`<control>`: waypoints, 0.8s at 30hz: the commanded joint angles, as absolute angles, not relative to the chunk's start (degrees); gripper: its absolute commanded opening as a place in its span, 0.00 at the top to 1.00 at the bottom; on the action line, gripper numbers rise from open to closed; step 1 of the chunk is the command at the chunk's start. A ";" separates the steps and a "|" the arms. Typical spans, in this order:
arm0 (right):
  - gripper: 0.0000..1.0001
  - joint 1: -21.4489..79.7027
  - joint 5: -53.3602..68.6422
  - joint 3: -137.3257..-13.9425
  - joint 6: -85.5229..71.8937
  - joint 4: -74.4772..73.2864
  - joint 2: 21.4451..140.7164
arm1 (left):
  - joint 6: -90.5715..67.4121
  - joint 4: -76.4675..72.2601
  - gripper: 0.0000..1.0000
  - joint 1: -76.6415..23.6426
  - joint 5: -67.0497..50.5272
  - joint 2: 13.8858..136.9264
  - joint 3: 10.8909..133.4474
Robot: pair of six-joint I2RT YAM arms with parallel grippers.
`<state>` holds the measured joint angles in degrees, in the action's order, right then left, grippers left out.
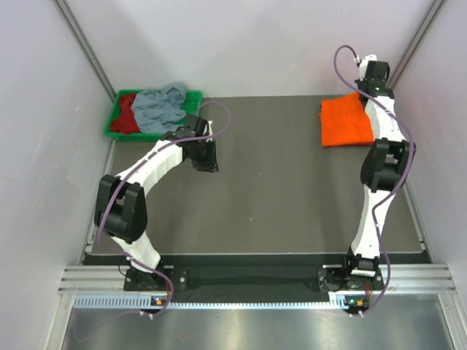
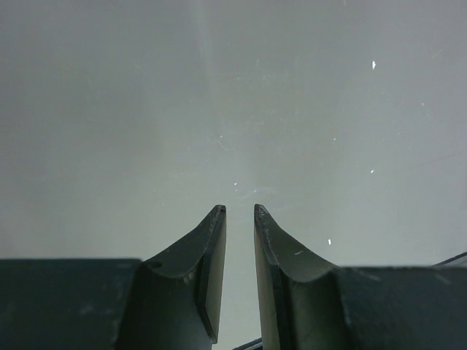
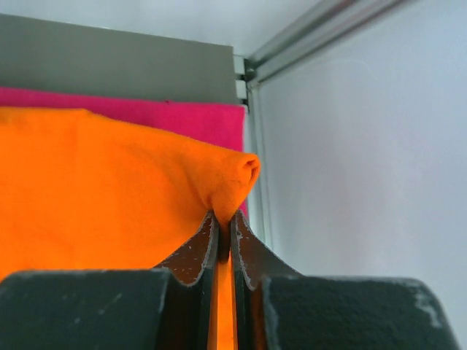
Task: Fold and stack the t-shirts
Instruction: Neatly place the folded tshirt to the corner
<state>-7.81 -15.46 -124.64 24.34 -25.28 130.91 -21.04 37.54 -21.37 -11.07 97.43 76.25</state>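
A folded bright orange t-shirt point(image 1: 346, 121) lies at the back right of the table, on top of a magenta pink t-shirt point(image 3: 182, 118) whose edge shows behind it. My right gripper point(image 1: 363, 93) is shut on the orange shirt's far right corner point(image 3: 232, 179), and the cloth is bunched between the fingertips point(image 3: 206, 237). A grey-blue t-shirt point(image 1: 159, 108) and a dark red t-shirt point(image 1: 127, 114) lie crumpled in the green tray point(image 1: 194, 98) at the back left. My left gripper point(image 1: 204, 154) hangs over bare table near the tray, empty, its jaws point(image 2: 239, 210) a narrow gap apart.
White enclosure walls stand close on the left, back and right. A metal frame post point(image 3: 252, 80) runs just right of the shirt stack. The grey table mat point(image 1: 277, 182) spans the middle.
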 commanded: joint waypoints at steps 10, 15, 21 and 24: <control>1.00 -11.07 -12.83 -134.39 24.17 -16.53 140.45 | -20.48 36.74 0.73 -21.18 -11.95 100.28 77.87; 1.00 -12.13 -14.15 -134.65 23.20 -15.82 141.15 | -20.57 36.39 0.72 -21.18 -12.48 99.93 77.87; 0.67 -13.09 -9.15 -130.45 17.68 -11.10 138.88 | -20.83 35.60 0.71 -21.18 -12.74 99.05 76.82; 0.46 -12.31 -7.30 -129.02 14.60 -13.08 136.59 | -20.74 34.11 0.70 -21.27 -14.94 98.09 76.03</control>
<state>-11.99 -10.35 -129.36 18.81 -16.51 141.08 -21.04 37.23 -21.37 -12.53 100.77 76.27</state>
